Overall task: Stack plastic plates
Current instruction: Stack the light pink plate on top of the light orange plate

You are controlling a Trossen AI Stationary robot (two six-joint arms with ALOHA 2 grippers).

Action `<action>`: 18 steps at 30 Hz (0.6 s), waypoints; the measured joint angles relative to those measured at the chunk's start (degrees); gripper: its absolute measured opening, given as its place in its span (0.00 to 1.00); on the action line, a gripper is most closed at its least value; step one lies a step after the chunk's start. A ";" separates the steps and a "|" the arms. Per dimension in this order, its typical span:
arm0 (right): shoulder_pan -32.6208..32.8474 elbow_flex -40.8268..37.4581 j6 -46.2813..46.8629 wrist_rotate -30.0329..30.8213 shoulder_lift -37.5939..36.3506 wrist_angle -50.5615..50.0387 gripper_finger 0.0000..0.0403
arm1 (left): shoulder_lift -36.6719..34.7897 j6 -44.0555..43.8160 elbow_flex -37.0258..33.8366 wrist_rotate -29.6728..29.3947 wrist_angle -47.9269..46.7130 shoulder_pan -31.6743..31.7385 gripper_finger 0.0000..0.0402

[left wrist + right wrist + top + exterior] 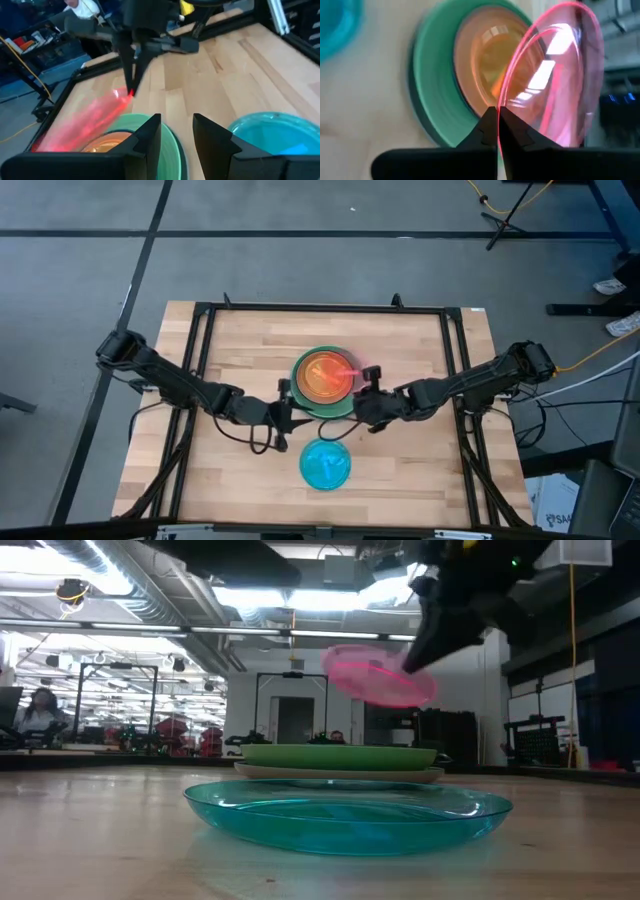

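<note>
A stack of plates [322, 383] sits at the table's middle: a light green plate [340, 755] on a pale one [340, 774], with an orange plate [487, 55] on top. My right gripper [366, 383] is shut on a translucent pink-red plate [380, 677], held tilted above the stack's right side. A translucent blue plate [326, 464] lies flat on the table nearer the near edge. My left gripper [177, 131] is open and hovers just left of the stack, touching nothing. Any plates lower in the stack are hidden. My right gripper pinches the pink-red plate's rim [501, 104] between its two fingers, on the edge toward the table's right. The fingers come slanting down from the right. The plate is lifted clear and tilted above the orange plate, its far edge [335, 652] higher than the gripped edge.
A black frame [320, 309] runs around the wooden table top. Bare wood lies left and right of the blue plate [348, 815] and behind the stack. Beyond the table are workshop stands and cables on the floor.
</note>
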 joint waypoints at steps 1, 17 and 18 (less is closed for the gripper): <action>-0.23 0.00 -1.07 -1.42 0.00 1.63 0.00 | -0.67 -0.04 0.00 0.01 -0.14 -0.27 0.27; -7.37 -0.02 -4.73 -11.34 8.84 13.77 0.00 | -4.56 -0.14 0.00 -0.11 -2.46 -2.70 0.27; -7.38 -0.02 -5.30 -11.29 9.48 14.06 0.00 | -4.56 -0.15 0.00 -0.11 -2.79 -2.70 0.27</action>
